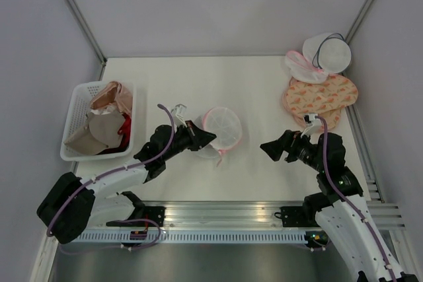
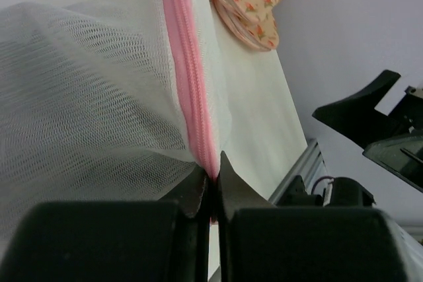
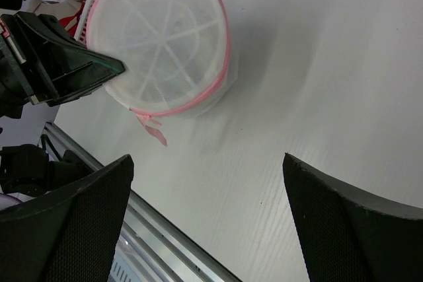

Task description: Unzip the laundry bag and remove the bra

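Note:
The laundry bag (image 1: pixel 223 127), a round white mesh pouch with pink trim, stands tilted in the middle of the table. My left gripper (image 1: pixel 211 137) is shut on its near-left edge. In the left wrist view the jaws (image 2: pixel 213 177) pinch the pink zipper band (image 2: pixel 188 84) between the mesh halves (image 2: pixel 79 97). The right wrist view shows the laundry bag (image 3: pixel 162 37) nearly face-on, its pink zipper pull (image 3: pixel 151 127) hanging at the bottom and the left gripper (image 3: pixel 119 67) at its rim. My right gripper (image 1: pixel 268 148) hovers open to the bag's right, holding nothing (image 3: pixel 208 193). The bra is hidden.
A white basket (image 1: pixel 75 105) of beige, pink and red garments stands at the left. Peach patterned bags (image 1: pixel 320 97) lie at the back right, with a white round bag with dark trim (image 1: pixel 328 52) beyond them. An aluminium rail (image 1: pixel 225 212) runs along the near edge.

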